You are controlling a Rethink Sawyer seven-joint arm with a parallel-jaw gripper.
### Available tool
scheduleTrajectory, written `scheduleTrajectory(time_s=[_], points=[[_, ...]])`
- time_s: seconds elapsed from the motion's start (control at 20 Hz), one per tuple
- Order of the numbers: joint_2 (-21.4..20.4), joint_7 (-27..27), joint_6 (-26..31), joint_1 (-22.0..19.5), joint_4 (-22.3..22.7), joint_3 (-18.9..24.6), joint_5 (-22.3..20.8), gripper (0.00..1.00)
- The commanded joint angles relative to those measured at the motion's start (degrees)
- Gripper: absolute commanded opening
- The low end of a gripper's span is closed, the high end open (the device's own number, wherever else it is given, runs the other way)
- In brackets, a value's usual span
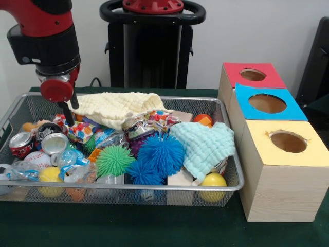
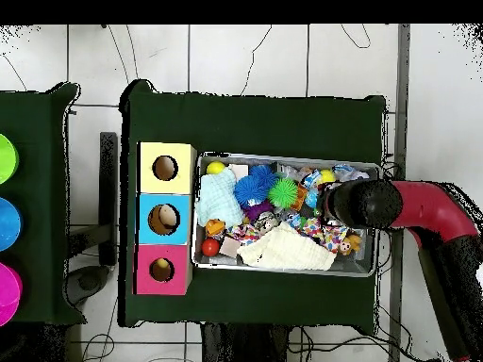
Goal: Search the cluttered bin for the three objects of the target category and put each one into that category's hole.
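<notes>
Yellow ball rests at the bin's front edge, while I hold the gripper over the opposite end's clutter, finger state indeterminate, with the target category unidentified.

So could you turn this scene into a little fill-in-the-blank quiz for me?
1. The wooden box nearest the camera in the front view has a ____ top.
2. The two spiky balls next to the green spiky ball are ____.
3. The wire bin rests on a dark ____ tablecloth.
4. The robot's gripper reaches down into the ____.

Missing words: yellow; blue; green; bin
</notes>
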Motion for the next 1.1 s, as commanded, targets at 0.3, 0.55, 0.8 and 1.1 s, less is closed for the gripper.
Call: scheduleTrajectory(time_s=[0.3, 0.55, 0.8, 1.1], points=[[-1.0, -16.7, 4.1, -2.3, -2.5, 3.6, -2.9, 1.00], [-2.3, -16.3, 3.7, -3.5, -0.9, 4.2, -2.9, 1.00], [-1.4, -15.7, 2.0, -6.0, 1.2, 4.2, -3.6, 1.00], [1.0, -18.4, 1.0, -7.5, 0.5, 4.0, -6.5, 1.00]])
